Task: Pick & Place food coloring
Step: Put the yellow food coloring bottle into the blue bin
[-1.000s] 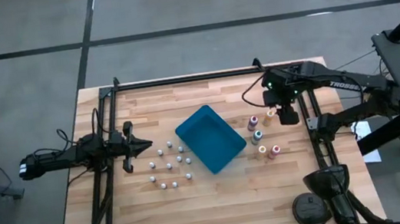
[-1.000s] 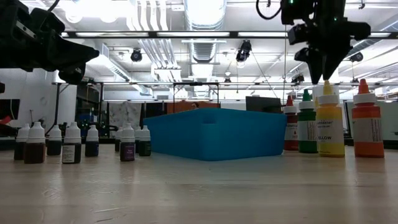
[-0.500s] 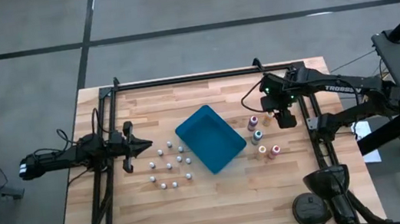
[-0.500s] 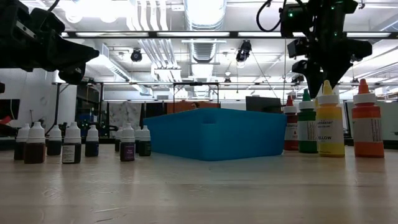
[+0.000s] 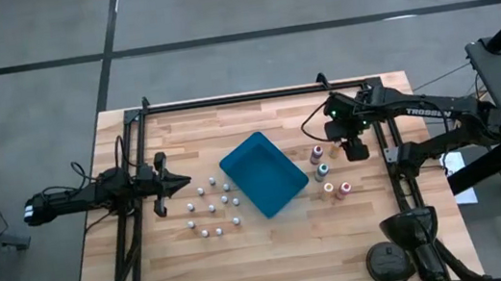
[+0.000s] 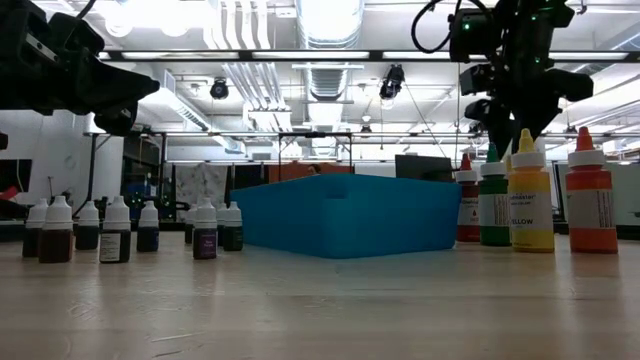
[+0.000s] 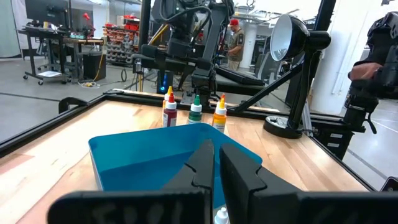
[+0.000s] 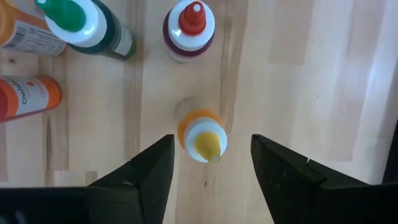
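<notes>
Right wrist view looks straight down on the yellow-topped bottle (image 8: 202,138), which stands upright with its long axis vertical and its nozzle pointing up between the right gripper's (image 8: 210,163) two spread fingers (image 8: 151,169); neither finger touches it. The red-topped bottle (image 8: 189,25) and green-topped bottle (image 8: 84,26) also stand upright close by, and two orange-labelled bottles (image 8: 28,94) are cut off at the picture's edge, so their tops cannot be read there.

In the high view the coloured bottles (image 5: 328,171) cluster near the table's (image 5: 275,254) right edge, just beside the blue tray (image 5: 264,173), which sits near the table's middle. The small white-topped bottles (image 5: 211,207) stand scattered on the tray's other side, toward the left edge. The left gripper (image 5: 178,180) waits there above them, its fingers pressed together.

In the low view the right gripper (image 6: 522,92) hangs above the yellow-topped bottle (image 6: 529,198), and the tray's (image 6: 340,212) wall hides whatever stands behind it. The labels on the small bottles (image 6: 117,231) are too small to read.

Compared with a second ago, the right gripper has shifted slightly toward the table's middle and has come to sit over the yellow top; the bottles, the tray and the left arm have not moved.
</notes>
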Motion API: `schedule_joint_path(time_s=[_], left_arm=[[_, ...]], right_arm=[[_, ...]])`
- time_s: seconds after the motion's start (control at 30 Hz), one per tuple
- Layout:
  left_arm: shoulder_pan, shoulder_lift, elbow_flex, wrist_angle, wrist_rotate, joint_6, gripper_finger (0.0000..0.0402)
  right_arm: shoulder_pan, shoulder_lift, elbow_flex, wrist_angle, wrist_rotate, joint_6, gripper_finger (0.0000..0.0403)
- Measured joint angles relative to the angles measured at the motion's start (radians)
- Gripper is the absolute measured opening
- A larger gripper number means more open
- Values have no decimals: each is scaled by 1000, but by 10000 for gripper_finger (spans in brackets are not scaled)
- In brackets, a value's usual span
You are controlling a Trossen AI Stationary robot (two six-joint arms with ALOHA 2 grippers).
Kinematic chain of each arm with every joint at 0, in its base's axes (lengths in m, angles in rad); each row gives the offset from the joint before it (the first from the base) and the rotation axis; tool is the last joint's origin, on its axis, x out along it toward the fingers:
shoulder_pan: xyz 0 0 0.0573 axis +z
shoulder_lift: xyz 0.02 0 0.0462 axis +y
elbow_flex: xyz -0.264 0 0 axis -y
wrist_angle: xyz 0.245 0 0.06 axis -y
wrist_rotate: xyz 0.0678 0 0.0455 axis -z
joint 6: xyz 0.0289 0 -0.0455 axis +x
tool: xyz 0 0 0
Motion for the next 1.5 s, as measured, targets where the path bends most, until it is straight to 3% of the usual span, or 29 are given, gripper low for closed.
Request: schedule_joint_path(time_s=[0.83,1.5], left_arm=[[0,0,0,0,0,0,0],[0,0,0,0,0,0,0]], right_arm=[[1,0,-100,106,-9,23,204],[0,-1,-110,105,12,22,107]])
